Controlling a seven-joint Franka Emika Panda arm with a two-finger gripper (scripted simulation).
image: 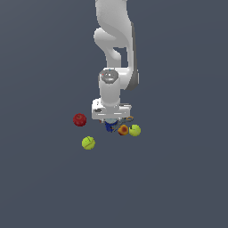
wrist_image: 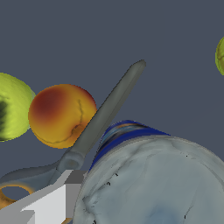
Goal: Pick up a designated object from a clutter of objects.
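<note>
Gripper down around blue can (image: 109, 127), label unreadable

The blue can (image: 110, 126) stands upright on the table between the gripper's fingers, its pale silvery-grey lid (wrist_image: 153, 183) facing up at the wrist camera and only a band of its blue wall with a trace of yellowish label showing under the lid's rim. Around it lies the clutter: the orange fruit (image: 123, 129) just beside the can, a yellow-green tennis ball (image: 135, 130) just beyond that fruit, and the orange-handled scissors (wrist_image: 94, 131) with grey blades closed, lying flat between can and fruit. Farther from the gripper, on the can's other side, sit the red apple (image: 79, 120) and a second tennis ball (image: 88, 143), each apart from the rest.
</note>
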